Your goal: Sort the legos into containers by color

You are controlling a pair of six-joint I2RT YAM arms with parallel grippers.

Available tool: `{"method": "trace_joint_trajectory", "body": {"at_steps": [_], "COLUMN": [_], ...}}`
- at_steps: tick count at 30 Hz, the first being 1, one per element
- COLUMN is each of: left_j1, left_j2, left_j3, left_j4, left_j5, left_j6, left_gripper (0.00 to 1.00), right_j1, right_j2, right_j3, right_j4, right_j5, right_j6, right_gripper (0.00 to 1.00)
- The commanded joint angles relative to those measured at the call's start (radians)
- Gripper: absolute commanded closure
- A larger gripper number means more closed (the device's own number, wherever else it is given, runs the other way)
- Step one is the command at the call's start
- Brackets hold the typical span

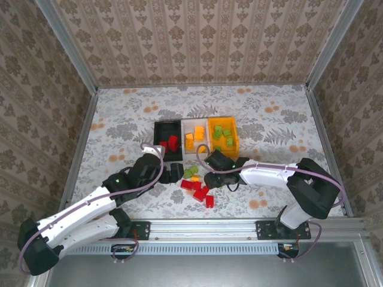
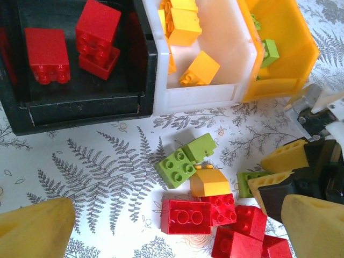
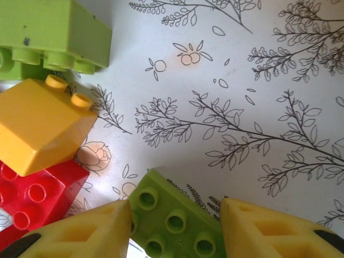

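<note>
The right end effector (image 3: pixel 176 212) pinches a light-green plastic brick (image 3: pixel 166 207) lying askew on the fern-patterned desk (image 3: pixel 258 70), beside the loose pile of plastic bricks (image 2: pixel 188 215). Gripped at its corners, it could twist free. The left end effector (image 1: pixel 172 173), spread wide, hovers close enough to risk a collision.
</note>
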Motion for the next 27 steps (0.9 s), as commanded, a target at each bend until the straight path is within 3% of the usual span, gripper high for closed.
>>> {"method": "trace_joint_trajectory", "body": {"at_steps": [1, 7, 13, 16, 21, 27], "left_j1": [0.009, 0.01, 0.011, 0.011, 0.013, 0.014], "left_j2": [-0.007, -0.008, -0.008, -0.009, -0.014, -0.014], "left_j3": [-0.011, -0.014, -0.019, -0.02, -0.023, -0.038], "left_j4": [-0.013, -0.012, -0.008, -0.006, -0.009, -0.004], "left_j5": [0.019, 0.025, 0.027, 0.027, 0.022, 0.026], "left_j6": [-0.024, -0.029, -0.03, -0.032, -0.034, -0.039], "left_gripper": [0.0, 0.0, 0.0, 0.0, 0.0, 0.0], "right_j1": [0.012, -0.001, -0.062, -0.069, -0.088, -0.153], "right_j2": [0.025, 0.071, -0.043, -0.108, -0.13, -0.038], "right_j3": [-0.005, -0.005, -0.054, -0.062, -0.051, -0.045], "right_j4": [-0.094, -0.169, -0.174, -0.14, -0.097, -0.068], "right_j5": [0.099, 0.227, 0.254, 0.221, 0.139, 0.053], "right_j6": [0.002, 0.054, 0.11, 0.079, 0.044, 0.031], "right_gripper": [0.5, 0.56, 0.6, 0.53, 0.29, 0.25]}}
